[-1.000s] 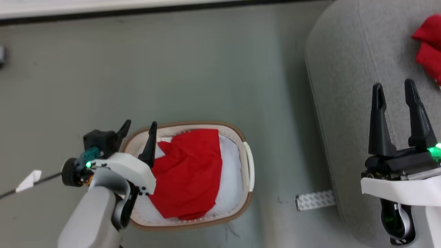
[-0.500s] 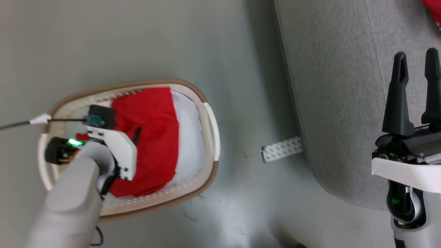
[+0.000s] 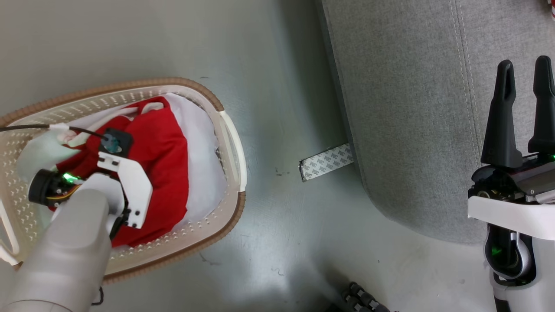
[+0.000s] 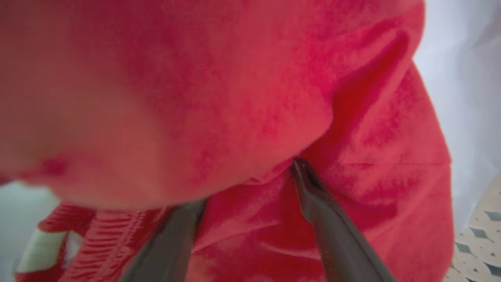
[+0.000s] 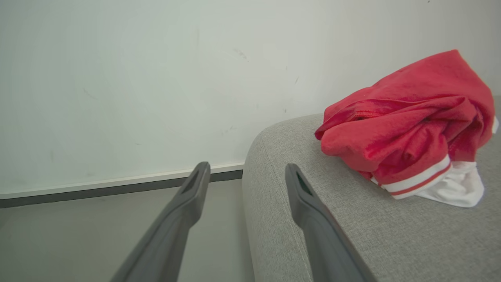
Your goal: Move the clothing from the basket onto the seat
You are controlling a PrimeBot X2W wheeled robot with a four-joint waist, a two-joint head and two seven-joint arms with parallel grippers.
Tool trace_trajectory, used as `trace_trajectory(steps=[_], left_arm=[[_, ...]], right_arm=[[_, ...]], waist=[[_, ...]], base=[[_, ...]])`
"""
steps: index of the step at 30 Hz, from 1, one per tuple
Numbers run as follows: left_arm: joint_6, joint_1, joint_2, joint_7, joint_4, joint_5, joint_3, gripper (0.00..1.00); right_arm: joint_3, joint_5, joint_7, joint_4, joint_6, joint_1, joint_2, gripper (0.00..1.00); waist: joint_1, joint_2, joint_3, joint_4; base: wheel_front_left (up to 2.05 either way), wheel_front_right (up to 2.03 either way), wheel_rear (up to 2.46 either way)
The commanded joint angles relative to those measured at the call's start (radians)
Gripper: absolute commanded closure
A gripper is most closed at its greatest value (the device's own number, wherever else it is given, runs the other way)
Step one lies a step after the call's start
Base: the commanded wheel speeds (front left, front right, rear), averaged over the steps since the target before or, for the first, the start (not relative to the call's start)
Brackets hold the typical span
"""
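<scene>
Head view first: a second ago the left pincer point(image 4: 250, 184) hung at the rim of the basket point(image 3: 130, 82) with its fingers showing. Now it is down inside, fingers sunk out of sight beneath its own wrist into the red garment point(image 3: 162, 151). The basket's slide across the picture is the camera's doing, not the basket's.

In the left wrist view the two fingers stand apart, unclenched and pressed into the cloth. A fold bulges over the tip of one finger, and nothing is pinched yet. I judge the reach finished and the grab next. Closing here should catch a good bunch, since fabric lies between and around the fingers.

The right pincer point(image 3: 522, 65) has kept its place, released and holding nothing, over the seat point(image 3: 412, 108). Ahead of it and to its right a second red garment point(image 5: 407, 125) with striped trim already lies on the cushion.

The white pad point(image 3: 201, 160) lies just right of the left pincer, under the garment, and could get pinched along with it. The perforated wall rings this pincer closely, so the likely way out is straight up, then right over bare floor point(image 3: 282, 65) to the seat's rounded edge.
</scene>
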Motion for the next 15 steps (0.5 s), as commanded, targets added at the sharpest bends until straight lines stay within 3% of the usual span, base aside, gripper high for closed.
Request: trace_trajectory(steps=[1, 2, 3, 4, 8, 15], left_arm=[[-0.012, 0.027, -0.010, 0.004, 0.026, 0.007, -0.011, 0.25], [-0.013, 0.023, -0.013, -0.010, 0.025, 0.002, -0.013, 0.60], [-0.013, 0.021, -0.018, -0.023, 0.023, -0.004, -0.014, 0.60], [-0.014, 0.018, -0.020, -0.040, 0.021, -0.008, -0.015, 1.00], [-0.011, 0.018, -0.039, -0.114, 0.022, -0.021, -0.014, 1.00], [-0.012, 0.075, -0.118, -0.250, 0.046, -0.060, -0.013, 1.00]], right_arm=[[-0.003, 0.003, 0.000, 0.004, -0.002, -0.016, 0.004, 0.00], [-0.004, 0.001, 0.000, 0.006, -0.002, -0.017, 0.004, 0.00], [-0.005, -0.002, 0.000, 0.008, -0.002, -0.019, 0.004, 0.00], [-0.007, -0.004, 0.000, 0.010, -0.002, -0.021, 0.004, 0.00], [-0.008, -0.020, 0.000, 0.018, -0.002, -0.017, 0.003, 0.00], [-0.013, -0.089, 0.000, 0.052, -0.002, 0.021, 0.002, 0.00]], waist=[[-0.0001, 0.0000, -0.003, 0.004], [-0.0001, 0.0000, -0.007, 0.006], [-0.0001, 0.0000, -0.012, 0.010], [-0.0001, 0.0000, -0.020, 0.014], [-0.0001, 0.0000, -0.075, 0.032], [-0.0001, 0.0000, -0.282, 0.092]], base=[[0.00, 0.00, 0.00], [0.00, 0.00, 0.00], [0.00, 0.00, 0.00], [0.00, 0.00, 0.00], [0.00, 0.00, 0.00], [0.00, 0.00, 0.00]])
